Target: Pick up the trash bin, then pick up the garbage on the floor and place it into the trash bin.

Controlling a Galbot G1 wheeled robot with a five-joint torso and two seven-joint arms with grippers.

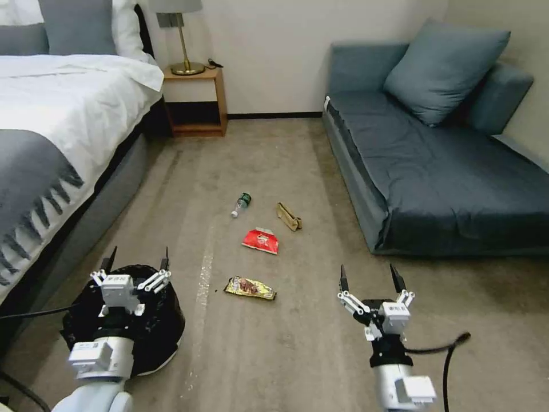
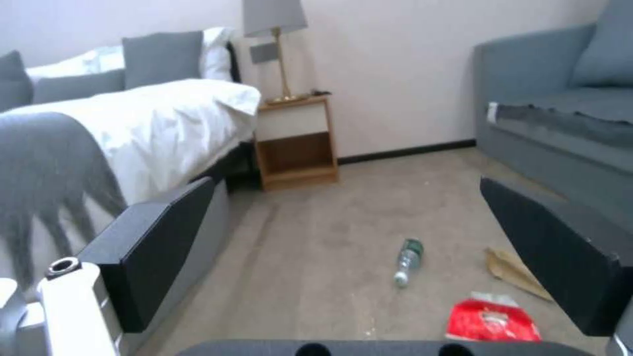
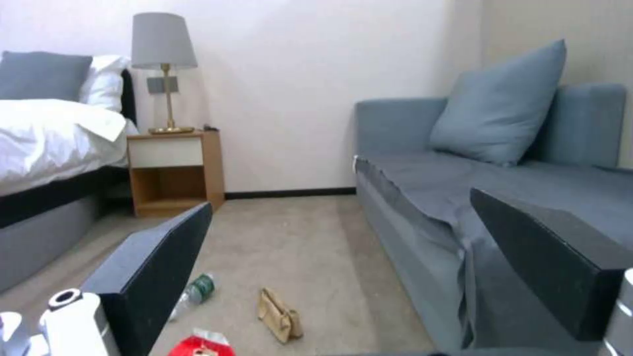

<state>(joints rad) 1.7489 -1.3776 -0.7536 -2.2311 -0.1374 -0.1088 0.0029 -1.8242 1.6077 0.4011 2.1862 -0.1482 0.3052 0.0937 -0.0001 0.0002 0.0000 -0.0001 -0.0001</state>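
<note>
The left gripper [image 1: 137,263] is seen closest, fingers spread wide and holding nothing, poised directly above the trash bin [image 1: 166,326]. The bin, lined with crinkly black plastic over a whitish body, stands on the carpet [image 1: 320,355] just beside the bed [image 1: 63,126]. No contact between the fingers and the bin rim can be confirmed. The right gripper [image 1: 370,280] is held well apart from the bin, on its sofa side, fingers also spread and empty, above bare carpet.

The garbage is all on the floor, away from the bin toward the sofa [image 1: 446,189]. The gold-yellow wrapper [image 1: 250,288] lies nearest the bin. Farther from the bin are the red snack packet [image 1: 261,241], then the crumpled tan paper bag [image 1: 289,216] and the clear bottle with green label [image 1: 241,205], both well apart from the bin. In the left wrist view the bottle [image 2: 407,261], red packet [image 2: 491,320] and tan bag [image 2: 518,273] are framed between the open fingers.

Step in hand is judged to be the first: picking up the bin. Nothing is lifted yet, no litter is collected. For the next move, the left gripper would need to be lowered onto the bin rim, one finger inside the liner and one outside, and closed firmly. The slippery liner may be pinched instead of the rigid wall, so a loose hold is a risk.
</note>
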